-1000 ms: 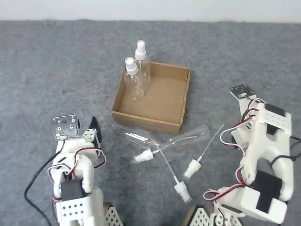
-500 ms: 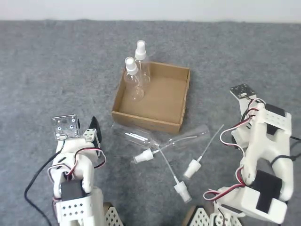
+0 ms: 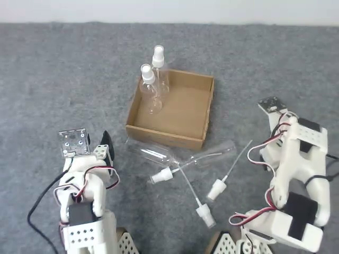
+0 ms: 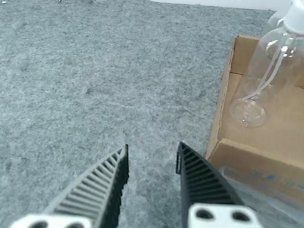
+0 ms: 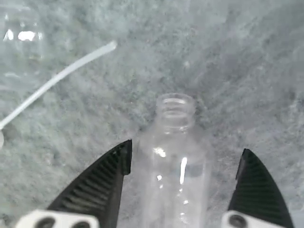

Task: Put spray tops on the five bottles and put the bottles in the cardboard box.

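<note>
Well, the right hand is open, with a topless bottle between its two sides. The left hand is open, holding nothing. Two topped bottles stand in the cardboard box, at its 11 o'clock corner. At its 6 o'clock lie other bottles and spray tops, so I think three are left to do.

Mat: is showing mottled grey.
Cardboard box: is showing plain tan.
Bottles: are glinting clear, only two white-capped.
Loose spray tops: are gleaming white.
Arms: are wearing white shells, black motors.
Left gripper: is showing black ridged fingers.
</note>
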You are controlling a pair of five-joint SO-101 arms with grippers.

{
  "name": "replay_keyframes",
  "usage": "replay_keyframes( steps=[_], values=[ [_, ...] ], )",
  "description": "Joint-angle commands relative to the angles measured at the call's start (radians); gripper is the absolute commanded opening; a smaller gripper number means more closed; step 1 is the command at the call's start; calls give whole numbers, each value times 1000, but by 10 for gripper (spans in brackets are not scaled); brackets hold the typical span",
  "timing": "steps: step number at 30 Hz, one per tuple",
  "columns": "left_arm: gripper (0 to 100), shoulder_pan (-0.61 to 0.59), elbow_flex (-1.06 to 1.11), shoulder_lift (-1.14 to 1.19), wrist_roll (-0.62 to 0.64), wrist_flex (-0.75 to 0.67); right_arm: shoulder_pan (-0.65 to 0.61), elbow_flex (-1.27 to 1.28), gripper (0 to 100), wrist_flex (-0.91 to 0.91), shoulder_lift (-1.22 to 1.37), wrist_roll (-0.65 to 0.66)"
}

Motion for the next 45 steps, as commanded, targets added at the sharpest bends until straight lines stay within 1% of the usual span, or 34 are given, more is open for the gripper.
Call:
replay_keyframes(
  steps=[1,6,11,17,23,31,37,39,43,45],
  values=[
    [156,-2,-10,-17,3,-6,-13,63,293,-2,-153,-11],
    [156,-2,-10,-17,3,-5,-7,160,292,-35,-268,-3],
    [156,-2,-10,-17,3,-3,-5,193,292,-38,-294,-3],
    [156,-2,-10,-17,3,-3,-5,250,285,-145,-294,-3],
    [156,-2,-10,-17,3,-3,-4,298,199,-211,-294,-2],
    [156,-2,-10,-17,3,-3,61,290,187,-208,-306,-3],
    [156,-2,-10,-17,3,-3,56,290,65,-208,-314,-2],
    [156,-2,-10,-17,3,-3,56,290,43,-205,-341,-5],
    [156,-2,-10,-17,3,-3,59,298,38,-199,-443,-8],
    [156,-2,-10,-17,3,-3,56,298,38,-153,-504,-9]
  ],
)
